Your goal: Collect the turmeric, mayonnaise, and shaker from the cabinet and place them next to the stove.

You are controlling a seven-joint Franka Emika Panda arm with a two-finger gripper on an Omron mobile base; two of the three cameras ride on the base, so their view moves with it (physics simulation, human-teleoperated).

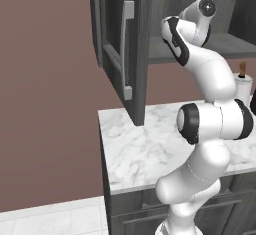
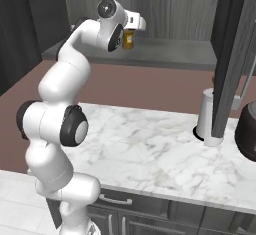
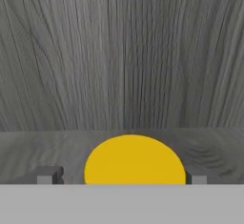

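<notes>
The turmeric [image 3: 135, 160] stood on the open cabinet [image 1: 142, 39] shelf at six o'clock in the hand view, between the wide-spread gripper [image 3: 123, 175] fingers, ungrasped; nothing seemed delivered.

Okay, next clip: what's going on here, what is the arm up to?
The arm has reached up into the open cabinet above the marble counter. In the hand view, the gripper straddles the turmeric, one of its fingers on each side of the yellow lid, still apart from it. The right base view shows the amber jar standing on the shelf just beyond the hand, so nothing has been lifted yet. A white paper-towel roll stands on the counter.
</notes>
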